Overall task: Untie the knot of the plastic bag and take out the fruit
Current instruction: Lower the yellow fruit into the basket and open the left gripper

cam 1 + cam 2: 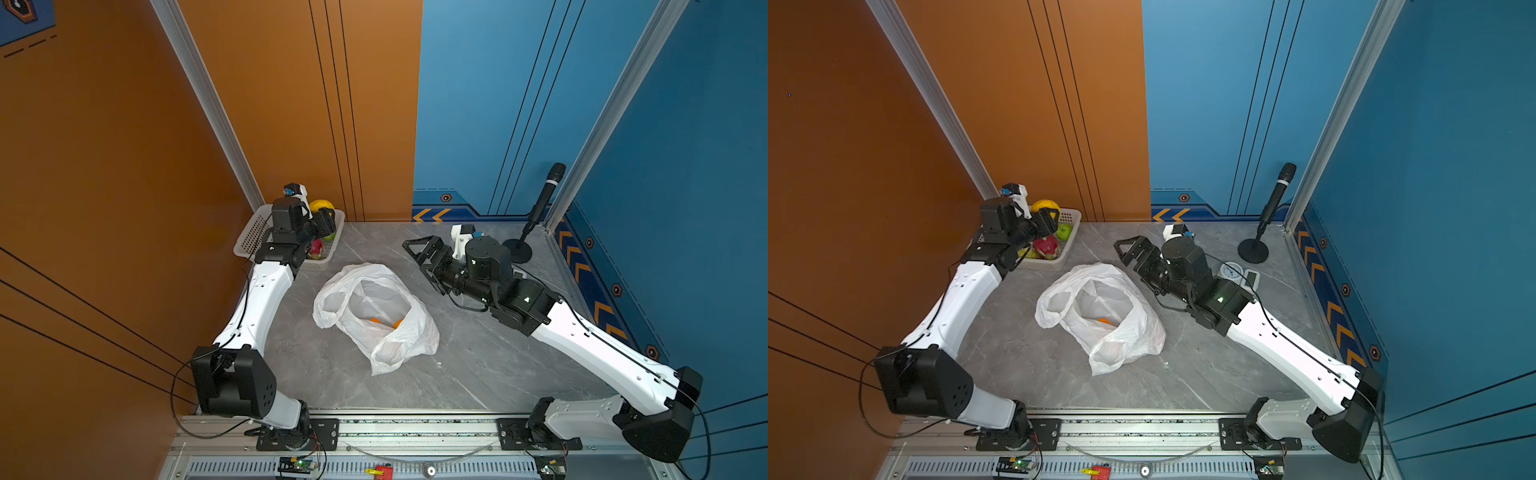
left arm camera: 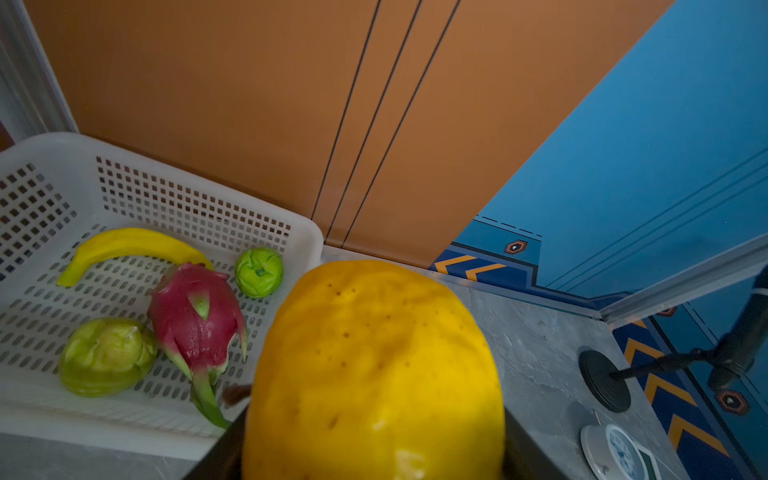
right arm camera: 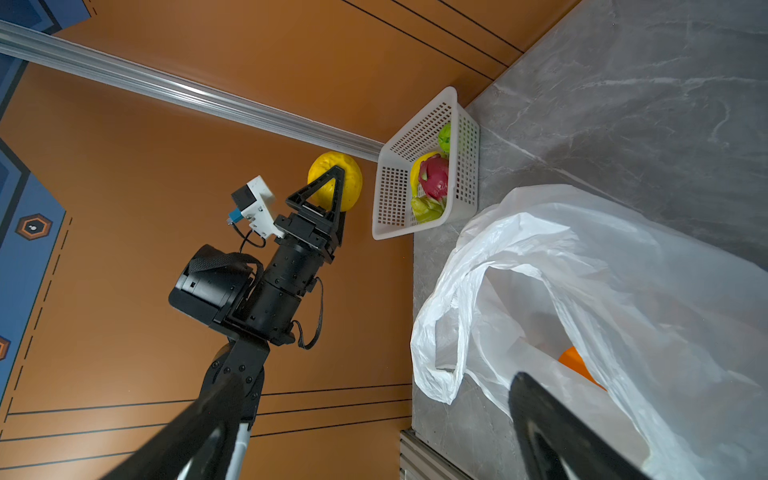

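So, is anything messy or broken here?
Nothing is spilled or broken. The plastic bag lies crumpled and open on the table, with orange fruit inside. The left gripper holds a yellow fruit near the basket.

Counter middle: plastic bag sprawls, mouth gaping upward, way in from above. Far-left corner: basket, left gripper clamped on yellow fruit overhead. Far-right corner: microphone stand. Right gripper, jaws spread, hangs between bag and stand. Near edge strip bare.
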`<state>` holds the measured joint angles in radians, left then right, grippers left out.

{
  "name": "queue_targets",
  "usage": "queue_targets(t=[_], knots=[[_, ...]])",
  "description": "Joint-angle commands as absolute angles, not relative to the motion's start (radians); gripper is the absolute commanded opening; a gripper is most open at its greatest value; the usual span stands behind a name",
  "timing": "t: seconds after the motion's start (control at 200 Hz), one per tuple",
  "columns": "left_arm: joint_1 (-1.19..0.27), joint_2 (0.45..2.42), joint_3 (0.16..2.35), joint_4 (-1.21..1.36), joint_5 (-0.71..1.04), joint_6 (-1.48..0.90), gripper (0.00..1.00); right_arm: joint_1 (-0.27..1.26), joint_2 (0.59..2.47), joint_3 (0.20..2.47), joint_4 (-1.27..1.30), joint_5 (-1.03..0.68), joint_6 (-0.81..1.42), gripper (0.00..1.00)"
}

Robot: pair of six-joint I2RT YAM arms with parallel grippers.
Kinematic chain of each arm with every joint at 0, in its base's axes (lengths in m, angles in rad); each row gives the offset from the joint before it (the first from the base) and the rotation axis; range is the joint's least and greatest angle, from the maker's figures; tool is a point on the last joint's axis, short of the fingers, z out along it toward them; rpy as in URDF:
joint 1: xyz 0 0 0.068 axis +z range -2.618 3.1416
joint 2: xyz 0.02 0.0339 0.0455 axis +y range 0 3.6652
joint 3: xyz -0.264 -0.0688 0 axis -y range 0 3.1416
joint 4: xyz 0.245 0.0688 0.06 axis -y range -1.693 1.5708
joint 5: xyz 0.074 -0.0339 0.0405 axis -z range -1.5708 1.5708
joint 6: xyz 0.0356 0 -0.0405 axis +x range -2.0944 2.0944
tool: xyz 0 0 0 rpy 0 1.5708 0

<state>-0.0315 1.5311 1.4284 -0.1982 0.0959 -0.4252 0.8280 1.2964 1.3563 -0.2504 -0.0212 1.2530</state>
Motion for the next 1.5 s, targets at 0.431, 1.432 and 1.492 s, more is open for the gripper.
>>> queue_targets(t=[0.431,1.432,1.492], knots=[[0.066,1.884,1.671,-0.390,-0.221,-0.580,0.41,0.781,1.365,1.500,-0.398,-0.053,1.222,1.00],[0.308,2.442,2.178,-0.568,-0.062,-0.610,0.41,0.759,1.853,2.044,-0.623,-0.287,1.263,1.00],[0.313,2.476,2.218,-0.587,-0.030,-0.609,0.42,0.763,1.858,2.049,-0.623,-0.278,1.269,1.00]])
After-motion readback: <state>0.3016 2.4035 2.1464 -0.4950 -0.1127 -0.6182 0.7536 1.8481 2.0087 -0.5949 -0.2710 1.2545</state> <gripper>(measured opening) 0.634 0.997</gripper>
